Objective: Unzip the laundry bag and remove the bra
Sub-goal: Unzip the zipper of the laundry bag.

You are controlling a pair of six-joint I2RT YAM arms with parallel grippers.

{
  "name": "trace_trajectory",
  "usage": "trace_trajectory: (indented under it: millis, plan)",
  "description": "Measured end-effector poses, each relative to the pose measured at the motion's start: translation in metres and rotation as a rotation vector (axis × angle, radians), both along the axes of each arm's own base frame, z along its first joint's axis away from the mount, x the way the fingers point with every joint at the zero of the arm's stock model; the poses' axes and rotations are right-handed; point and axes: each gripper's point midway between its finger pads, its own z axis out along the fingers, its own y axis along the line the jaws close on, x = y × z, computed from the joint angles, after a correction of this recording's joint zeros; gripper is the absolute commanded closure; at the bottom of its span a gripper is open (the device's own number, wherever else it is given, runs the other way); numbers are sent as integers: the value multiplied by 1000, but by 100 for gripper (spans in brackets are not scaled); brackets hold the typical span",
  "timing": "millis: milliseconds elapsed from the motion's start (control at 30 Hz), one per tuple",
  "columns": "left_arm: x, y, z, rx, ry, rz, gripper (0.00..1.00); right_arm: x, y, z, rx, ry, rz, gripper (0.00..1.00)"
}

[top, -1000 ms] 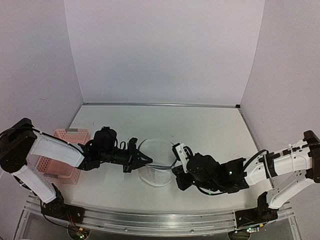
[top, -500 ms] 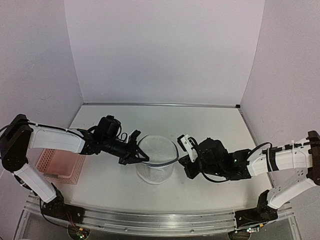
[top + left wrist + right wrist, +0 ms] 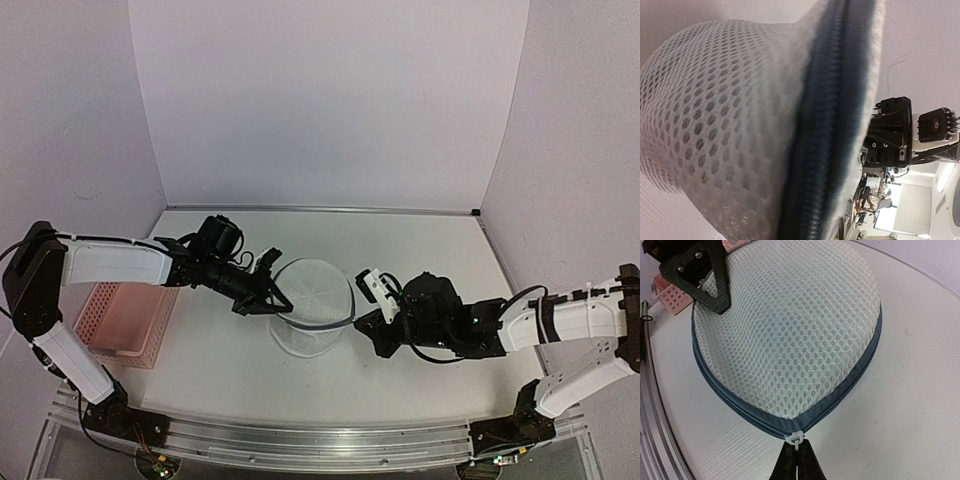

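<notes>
The laundry bag [image 3: 315, 300] is a white mesh cylinder with a dark zip band, and it stands mid-table between both arms. My left gripper [image 3: 277, 301] is shut on the bag's left rim. In the left wrist view the mesh [image 3: 715, 125] and zip band [image 3: 830, 125] fill the left and middle of the frame and hide my own fingers. My right gripper [image 3: 797, 456] is shut on the white zipper pull [image 3: 795, 439] at the near point of the lid [image 3: 790, 325]. The left gripper's black finger [image 3: 712, 277] shows at the lid's far edge. The bra does not show in any view.
A pink lattice basket [image 3: 120, 320] sits at the left near edge of the table, under my left arm. Its corner [image 3: 670, 300] shows behind the bag in the right wrist view. White walls close in the back and sides.
Both grippers have moved away from the near edge, keeping their hold. The bag has shifted back with them and its lid now sits higher and rounder.
</notes>
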Motion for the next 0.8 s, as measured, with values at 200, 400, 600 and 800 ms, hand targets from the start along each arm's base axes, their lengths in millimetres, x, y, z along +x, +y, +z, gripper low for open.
trace_trajectory:
  millis: [200, 400, 600, 800]
  plan:
    - [9, -3, -4, 10, 32, -39, 98, -26, 12, 16, 51, -11, 5, 100]
    - [21, -13, -9, 24, 42, -71, 77, -38, 16, 10, 42, 18, -51, 100]
    - [57, -3, -6, 58, -18, 11, 56, -36, 22, -11, -6, 82, -123, 100]
    - [76, 13, -8, 127, -48, 87, 44, -31, 21, -17, 0, 133, -210, 100]
